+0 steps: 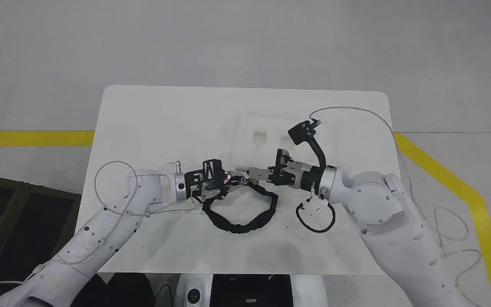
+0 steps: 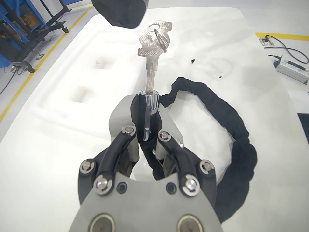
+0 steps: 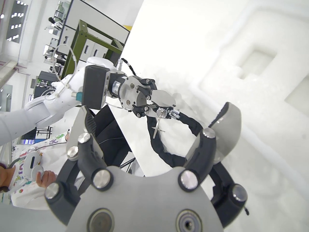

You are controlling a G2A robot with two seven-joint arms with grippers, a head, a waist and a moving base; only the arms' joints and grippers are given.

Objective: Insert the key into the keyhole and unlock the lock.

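One lock (image 2: 150,105) is squeezed tight in the closed left gripper (image 2: 148,114) so it is held steady, while the key (image 2: 154,39), stuck in its keyhole (image 2: 149,92), is left free beside the wide-open, empty right gripper (image 3: 156,112), likely so it can be turned.

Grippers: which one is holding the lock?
The left gripper, shut on the lock; the right gripper is open, off the key.

We find no legible text, number, label or sign. The key (image 2: 154,42) bears only a dotted stamped texture, with no characters readable.
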